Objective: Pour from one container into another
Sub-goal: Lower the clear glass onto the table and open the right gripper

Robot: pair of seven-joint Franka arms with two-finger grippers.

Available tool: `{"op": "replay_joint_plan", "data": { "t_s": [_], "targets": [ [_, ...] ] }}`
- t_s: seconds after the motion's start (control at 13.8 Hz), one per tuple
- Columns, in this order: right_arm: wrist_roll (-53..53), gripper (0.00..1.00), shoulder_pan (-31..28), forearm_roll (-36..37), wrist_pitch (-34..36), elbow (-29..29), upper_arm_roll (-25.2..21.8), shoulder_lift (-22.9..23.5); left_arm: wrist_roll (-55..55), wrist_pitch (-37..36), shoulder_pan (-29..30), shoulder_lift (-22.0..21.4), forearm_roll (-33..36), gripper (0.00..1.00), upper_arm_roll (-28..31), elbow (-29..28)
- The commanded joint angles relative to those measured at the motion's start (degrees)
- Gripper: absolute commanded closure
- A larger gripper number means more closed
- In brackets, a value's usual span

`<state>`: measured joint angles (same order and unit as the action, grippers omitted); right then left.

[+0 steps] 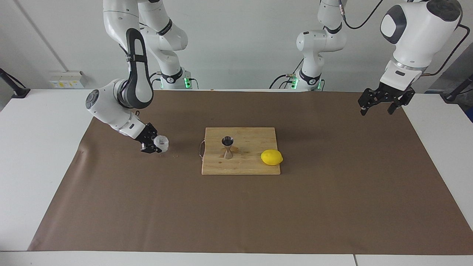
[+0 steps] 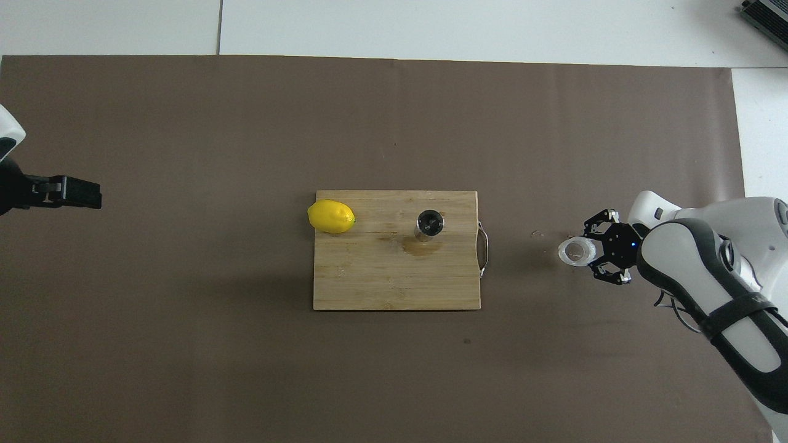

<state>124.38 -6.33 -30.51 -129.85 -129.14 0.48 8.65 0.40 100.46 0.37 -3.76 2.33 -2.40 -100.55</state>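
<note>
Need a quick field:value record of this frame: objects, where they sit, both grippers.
cup: frosted whitish cup, upright on the brown paper toward the right arm's end of the table, off the board
jigger: steel jigger, upright on the cutting board
lemon: lemon, at the board's edge toward the left arm's end
right gripper: right gripper, low at the cup, fingers around it
left gripper: left gripper, raised over the left arm's end of the table, open, waiting
spill: wet patch on the board beside the jigger
</note>
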Motion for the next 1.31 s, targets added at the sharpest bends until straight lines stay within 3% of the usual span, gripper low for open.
{"op": "replay_joint_plan", "data": {
  "t_s": [0.0, 0.15, 0.22, 0.87, 1.24],
  "targets": [
    [2.97, 0.8, -0.17, -1.92, -3.29, -1.56, 0.57, -1.0, 0.3, -0.61, -0.45, -0.81, 0.04, 0.0, 0.55, -0.44],
    [3.06, 0.36, 1.06, -1.83, -3.48, -1.73, 0.48, -1.0, 0.3, -0.61, -0.45, -0.81, 0.04, 0.0, 0.55, -0.35],
    [3.15, 0.0, 1.15, -1.83, -3.48, -1.73, 0.48, -1.0, 0.22, -0.61, -0.45, -0.81, 0.04, 0.0, 0.55, -0.35],
    [1.4, 0.0, 0.62, -1.04, 1.17, 1.95, 0.22, -3.36, 0.3, -0.61, -0.45, -0.81, 0.05, 0.0, 0.55, -0.35],
    [-10.61, 0.0, 0.53, 5.35, 9.26, 5.46, -0.05, -8.29, 0.22, -0.61, -0.45, -0.81, 0.04, 0.0, 0.55, -0.35]
  ]
}}
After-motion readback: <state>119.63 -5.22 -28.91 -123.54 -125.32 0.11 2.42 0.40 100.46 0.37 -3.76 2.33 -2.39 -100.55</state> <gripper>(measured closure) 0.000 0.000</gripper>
